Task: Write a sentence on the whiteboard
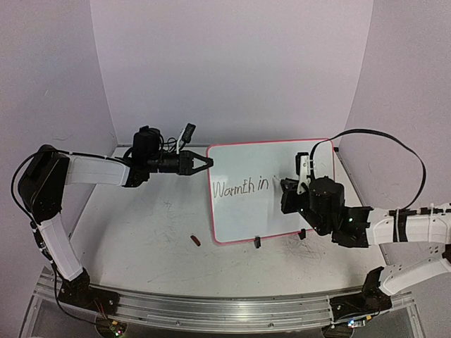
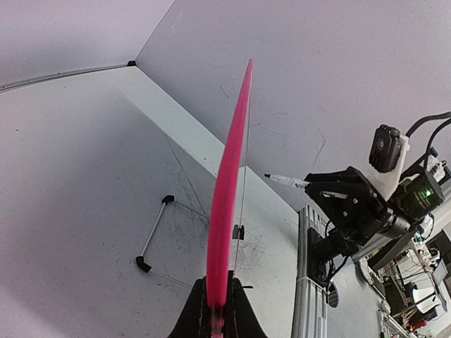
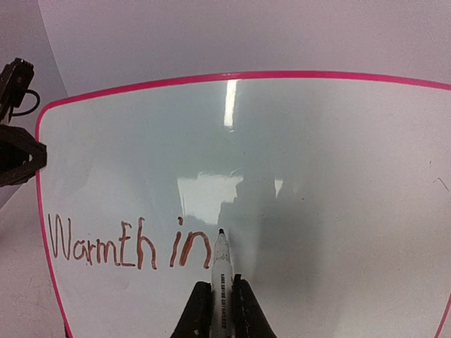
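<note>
Looking down from the top camera, you've got the whiteboard standing upright on its long edge near the middle of the tabletop. It sits a bit right of centre, its face turned toward the arms. Its two black clip feet rest on the tabletop along the bottom frame.

Your left claw is closed down on the pink frame at the board's upper left corner. In the left wrist view the frame runs edge-on straight up out of the pinched fingers.

Your right claw is clamped around a white marker, which points up out of the fingers at the board face. The tip sits just right of the reddish writing, which reads "Warmth in" along the lower left part of the board. From the left wrist camera the tip seems to be slightly off the surface, but I can't tell for sure.

A small dark red piece lies on the tabletop just left of the board's lower left corner, not touching it.
</note>
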Controlling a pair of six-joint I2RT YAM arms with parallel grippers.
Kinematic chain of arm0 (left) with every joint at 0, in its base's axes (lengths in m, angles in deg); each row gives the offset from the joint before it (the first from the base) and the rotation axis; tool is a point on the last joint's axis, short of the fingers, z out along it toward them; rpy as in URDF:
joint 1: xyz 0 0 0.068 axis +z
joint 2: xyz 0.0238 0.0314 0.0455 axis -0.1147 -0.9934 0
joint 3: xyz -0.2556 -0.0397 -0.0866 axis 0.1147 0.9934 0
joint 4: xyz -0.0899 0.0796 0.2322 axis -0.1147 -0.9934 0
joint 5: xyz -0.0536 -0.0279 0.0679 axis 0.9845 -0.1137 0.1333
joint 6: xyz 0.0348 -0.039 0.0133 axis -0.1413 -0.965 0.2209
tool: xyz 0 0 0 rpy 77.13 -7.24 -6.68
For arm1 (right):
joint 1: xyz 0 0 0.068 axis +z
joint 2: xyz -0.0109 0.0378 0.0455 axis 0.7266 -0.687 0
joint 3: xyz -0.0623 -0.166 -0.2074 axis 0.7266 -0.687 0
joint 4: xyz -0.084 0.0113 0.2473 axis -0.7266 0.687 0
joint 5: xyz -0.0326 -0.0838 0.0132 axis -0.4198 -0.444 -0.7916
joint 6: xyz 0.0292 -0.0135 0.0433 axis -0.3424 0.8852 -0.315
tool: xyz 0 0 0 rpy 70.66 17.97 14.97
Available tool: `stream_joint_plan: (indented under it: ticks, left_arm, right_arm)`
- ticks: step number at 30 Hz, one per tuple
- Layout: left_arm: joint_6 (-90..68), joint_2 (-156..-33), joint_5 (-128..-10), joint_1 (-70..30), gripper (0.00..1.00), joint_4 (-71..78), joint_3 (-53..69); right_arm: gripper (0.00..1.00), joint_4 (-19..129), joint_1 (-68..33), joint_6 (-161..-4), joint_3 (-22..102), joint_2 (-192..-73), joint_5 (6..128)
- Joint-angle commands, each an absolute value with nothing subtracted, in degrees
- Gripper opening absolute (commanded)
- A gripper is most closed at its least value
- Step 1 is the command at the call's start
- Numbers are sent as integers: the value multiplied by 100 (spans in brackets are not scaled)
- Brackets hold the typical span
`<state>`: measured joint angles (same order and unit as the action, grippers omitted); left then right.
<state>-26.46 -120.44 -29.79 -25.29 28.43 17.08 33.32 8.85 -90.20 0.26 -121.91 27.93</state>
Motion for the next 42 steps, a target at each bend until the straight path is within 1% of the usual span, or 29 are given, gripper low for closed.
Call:
stream_joint_plan:
  ticks: [1,7,15,38,42]
  left_arm:
    - [-2488,-12014,-3045,-2743,0,2493,1677]
    - [-2482,-12019,-3047,-2743,0,2493,1677]
    - [-2479,-12005,-3045,-2743,0,2493,1678]
    - [-2471,-11997,-3024,-2743,0,2481,1675]
    - [-2471,-11997,-3027,-2743,0,2484,1665]
  right_arm:
    - [0,3021,569,-8542,-15,-12046,3228]
    - [0,2704,377,-8301,-31,-12156,3466]
    - [0,2587,369,-8229,47,-12370,3357]
    - [0,2651,371,-8260,102,-12629,3017]
    - [0,2846,375,-8320,124,-12600,3029]
